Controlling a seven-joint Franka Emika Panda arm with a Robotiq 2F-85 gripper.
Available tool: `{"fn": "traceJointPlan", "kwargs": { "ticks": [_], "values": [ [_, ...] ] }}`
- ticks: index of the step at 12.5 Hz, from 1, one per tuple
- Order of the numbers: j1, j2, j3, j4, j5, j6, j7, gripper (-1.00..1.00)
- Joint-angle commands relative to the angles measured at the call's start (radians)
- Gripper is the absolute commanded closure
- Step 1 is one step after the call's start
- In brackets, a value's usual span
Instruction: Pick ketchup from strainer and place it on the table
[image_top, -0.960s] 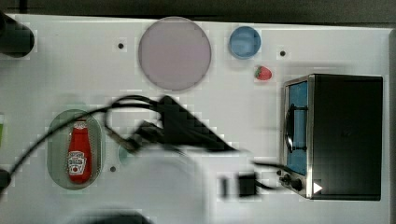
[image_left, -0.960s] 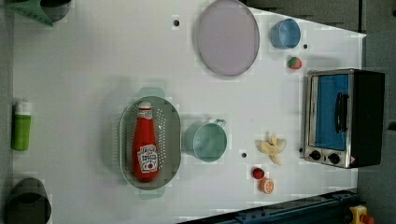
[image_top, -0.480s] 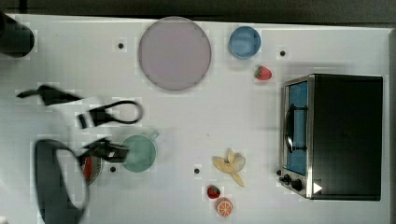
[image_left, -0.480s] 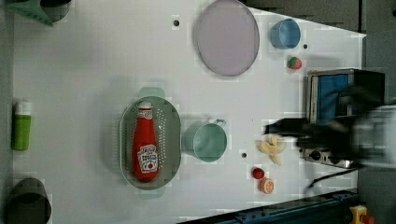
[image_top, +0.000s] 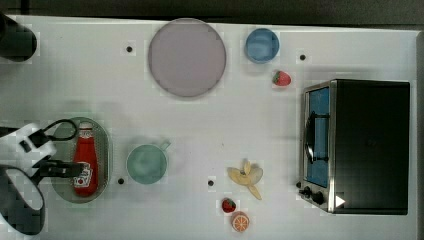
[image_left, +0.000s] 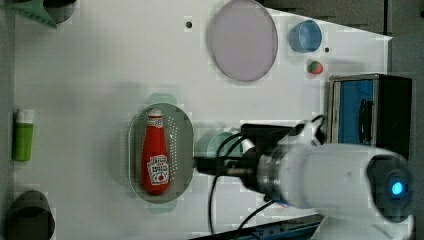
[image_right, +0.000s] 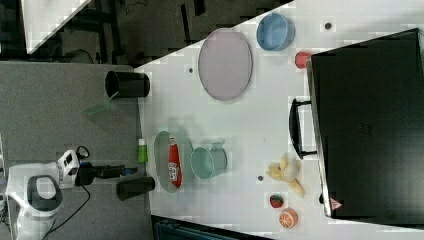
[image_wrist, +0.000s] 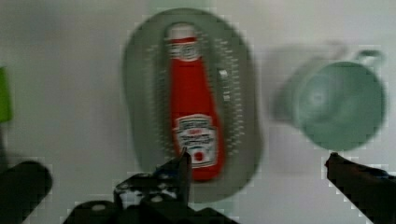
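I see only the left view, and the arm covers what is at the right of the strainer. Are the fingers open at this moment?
Observer: Yes. In the wrist view the fingers stand wide apart and hold nothing; the ketchup lies in the strainer.
Operator: What stands under the arm?
Observer: In the top view a teal cup stands beside the strainer, apart from its rim.
Operator: Is anything more hidden there?
Observer: Yes. A banana, a strawberry and an orange slice lie on the table, toward the top view's right.
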Motion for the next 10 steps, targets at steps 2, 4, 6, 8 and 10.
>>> {"fn": "traceJointPlan", "kwargs": {
  "ticks": [2,4,6,8,10],
  "values": [
    [0.000,0.088,0.001,-0.074,-0.055,0.172,0.052,-1.00],
    [0.004,0.143,0.000,-0.128,-0.117,0.291,0.086,-1.00],
    [0.009,0.203,-0.001,-0.170,-0.151,0.413,0.143,-1.00],
    [0.015,0.272,-0.003,-0.186,-0.182,0.503,0.170,-1.00],
    [0.019,0.343,-0.006,-0.186,-0.197,0.557,0.203,-1.00]
  ]
}}
